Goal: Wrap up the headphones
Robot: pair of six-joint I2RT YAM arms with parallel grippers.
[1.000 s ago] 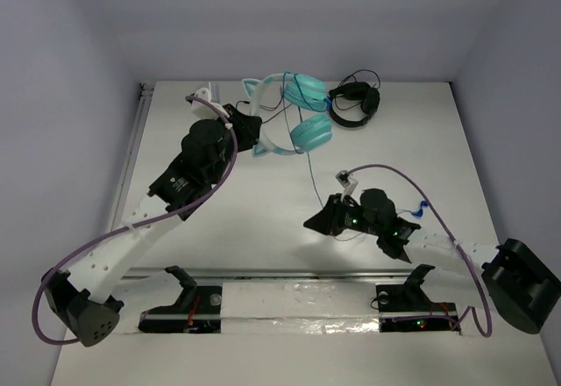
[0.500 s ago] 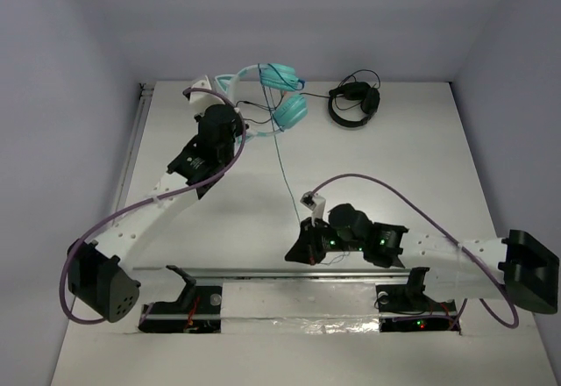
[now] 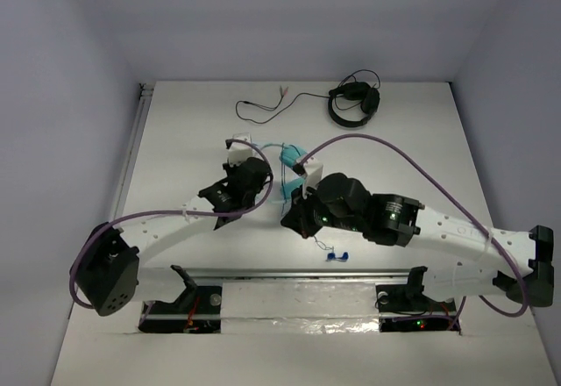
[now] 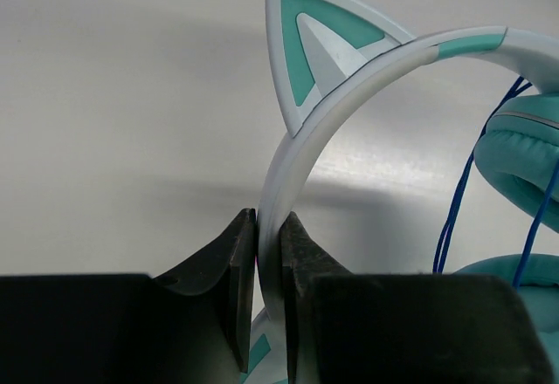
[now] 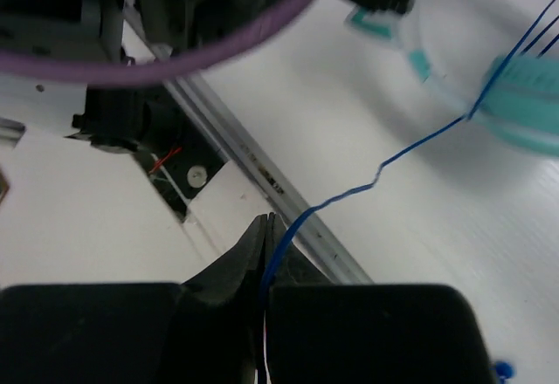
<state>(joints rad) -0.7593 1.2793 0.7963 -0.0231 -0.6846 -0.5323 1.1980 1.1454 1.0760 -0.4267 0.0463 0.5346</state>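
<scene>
black headphones [image 3: 353, 105] and their cable lie at the table's [image 3: 421, 158] far edge, well apart from the arms. the teal headphones [image 4: 515, 153], with a pale cat-ear headband [image 4: 349, 96], are mid-table between both arms. the left gripper [image 4: 268, 231] pinches the headband; the right gripper [image 5: 265, 227] is clamped on the thin blue cable [image 5: 384, 170].

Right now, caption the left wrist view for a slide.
Left gripper clamps the cat-eared headphones by the pale headband; blue cable hangs beside the teal ear cups.
</scene>
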